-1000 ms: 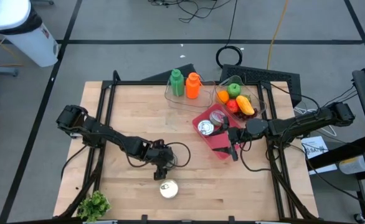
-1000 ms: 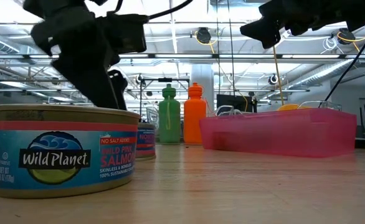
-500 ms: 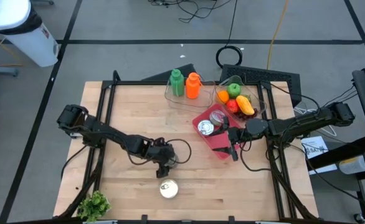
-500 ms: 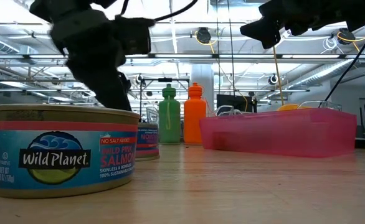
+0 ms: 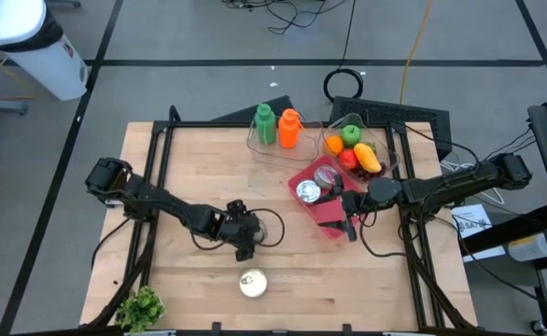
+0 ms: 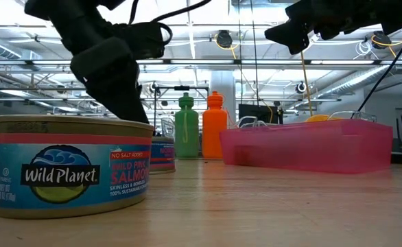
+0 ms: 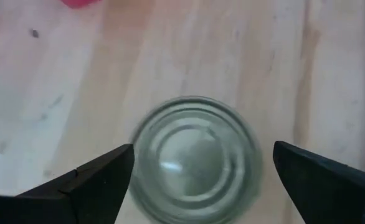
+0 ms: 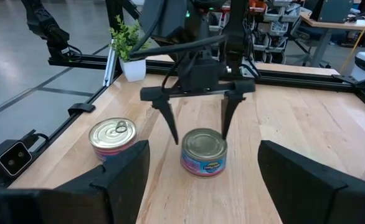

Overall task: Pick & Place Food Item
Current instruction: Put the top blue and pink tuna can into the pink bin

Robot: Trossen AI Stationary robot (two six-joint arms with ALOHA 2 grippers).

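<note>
I have the left claw (image 8: 198, 118) hanging over a salmon can (image 8: 203, 151) near the middle of the counter (image 5: 199, 159), its fingers (image 7: 89, 183) spread wide on either side of the can's lid and apart from it. In the high view that can is hidden under the claw (image 5: 245, 238). A second can (image 5: 252, 283) stands nearer the front edge, just beside the first; in the low view it fills the foreground, its label reading Wild Planet salmon, and blocks most of the can behind it.

The right claw (image 5: 351, 224) waits over the near end of the pink bin (image 5: 327, 213), fingers parted with nothing between them. The bin lies at the right side of the counter and already holds cans (image 5: 308, 191). Behind it sits a clear container of fruit (image 5: 353, 149), and beside that a green bottle (image 5: 265, 123) and an orange bottle (image 5: 288, 128) stand upright, touching or nearly so. A small potted plant (image 5: 140, 307) stands at the front left corner, well apart from everything. Between the left claw and the bin the counter is bare wood.
</note>
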